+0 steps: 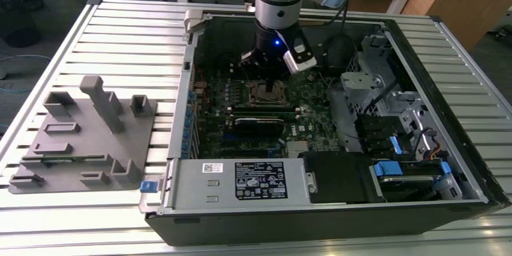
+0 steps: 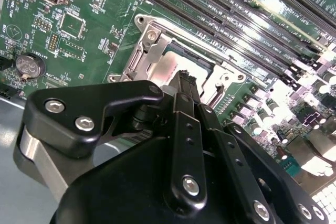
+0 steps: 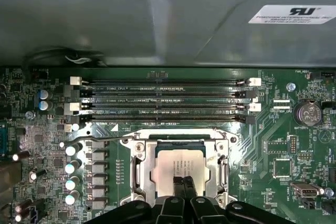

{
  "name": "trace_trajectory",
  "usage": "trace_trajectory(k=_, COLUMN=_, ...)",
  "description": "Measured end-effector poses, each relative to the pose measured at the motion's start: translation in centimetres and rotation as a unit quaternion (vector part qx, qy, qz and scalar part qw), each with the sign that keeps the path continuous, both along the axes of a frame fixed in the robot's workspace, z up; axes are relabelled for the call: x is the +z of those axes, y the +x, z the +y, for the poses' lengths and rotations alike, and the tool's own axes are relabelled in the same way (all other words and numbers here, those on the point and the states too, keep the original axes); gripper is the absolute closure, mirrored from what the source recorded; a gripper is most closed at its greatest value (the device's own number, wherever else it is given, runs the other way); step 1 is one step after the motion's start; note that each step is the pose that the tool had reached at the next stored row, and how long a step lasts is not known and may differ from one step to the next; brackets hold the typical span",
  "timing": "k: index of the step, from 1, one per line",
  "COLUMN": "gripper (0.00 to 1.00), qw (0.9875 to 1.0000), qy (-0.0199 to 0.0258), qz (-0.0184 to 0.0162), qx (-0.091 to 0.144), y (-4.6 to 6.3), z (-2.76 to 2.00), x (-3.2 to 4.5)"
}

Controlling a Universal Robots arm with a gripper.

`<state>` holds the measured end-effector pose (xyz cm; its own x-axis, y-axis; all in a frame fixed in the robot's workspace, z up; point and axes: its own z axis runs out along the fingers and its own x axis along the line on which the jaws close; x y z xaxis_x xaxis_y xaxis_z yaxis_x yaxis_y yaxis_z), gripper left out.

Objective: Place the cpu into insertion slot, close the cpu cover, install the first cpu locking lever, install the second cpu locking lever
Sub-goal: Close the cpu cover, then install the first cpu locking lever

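Hovered straight above the cpu, seated flat in the insertion slot beneath the closed cpu cover, with the gripper pinched narrow and empty, fingertips over one edge of the chip.

one cpu, one cpu cover, four long memory slots, one coin battery, one tool.

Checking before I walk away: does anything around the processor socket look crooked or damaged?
Nothing stands out. The cpu sits square in the insertion slot, the cpu cover frames it evenly, and the gripper is at the cpu's edge.
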<state>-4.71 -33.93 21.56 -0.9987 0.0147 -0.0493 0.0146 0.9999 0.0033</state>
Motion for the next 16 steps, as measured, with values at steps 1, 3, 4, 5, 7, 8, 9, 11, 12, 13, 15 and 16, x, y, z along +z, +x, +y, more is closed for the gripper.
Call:
trace_trajectory(k=1, gripper=0.89, qw=1.0000, qy=0.0000, qz=0.0000, qx=0.000, y=0.00, z=0.00, x=0.00)
trace_trajectory(k=3, gripper=0.89, qw=1.0000, qy=-0.0001, qz=0.0000, qx=0.000, y=0.00, z=0.06, x=0.00)
trace_trajectory(k=4, gripper=0.89, qw=1.0000, qy=-0.0001, qz=0.0000, qx=0.000, y=0.00, z=0.06, x=0.00)
trace_trajectory(k=5, gripper=0.89, qw=1.0000, qy=-0.0001, qz=0.0000, qx=0.000, y=0.00, z=0.06, x=0.00)
trace_trajectory(k=7, gripper=0.89, qw=1.0000, qy=-0.0001, qz=0.0000, qx=0.000, y=0.00, z=0.07, x=0.02)
trace_trajectory(k=8, gripper=0.89, qw=1.0000, qy=-0.0002, qz=0.0001, qx=0.000, y=0.00, z=0.07, x=0.06)
trace_trajectory(k=9, gripper=0.89, qw=1.0000, qy=-0.0002, qz=0.0001, qx=0.000, y=0.00, z=0.06, x=0.10)
trace_trajectory(k=11, gripper=0.89, qw=1.0000, qy=-0.0001, qz=0.0000, qx=0.000, y=0.00, z=0.07, x=0.19)
trace_trajectory(k=12, gripper=0.89, qw=1.0000, qy=0.0000, qz=-0.0001, qx=0.000, y=0.00, z=0.07, x=0.18)
trace_trajectory(k=13, gripper=0.89, qw=1.0000, qy=0.0001, qz=-0.0001, qx=0.000, y=0.00, z=0.07, x=0.18)
trace_trajectory(k=15, gripper=0.89, qw=1.0000, qy=0.0000, qz=0.0000, qx=0.000, y=0.00, z=0.06, x=0.20)
trace_trajectory(k=16, gripper=0.89, qw=1.0000, qy=0.0000, qz=0.0000, qx=0.000, y=0.00, z=0.06, x=0.21)
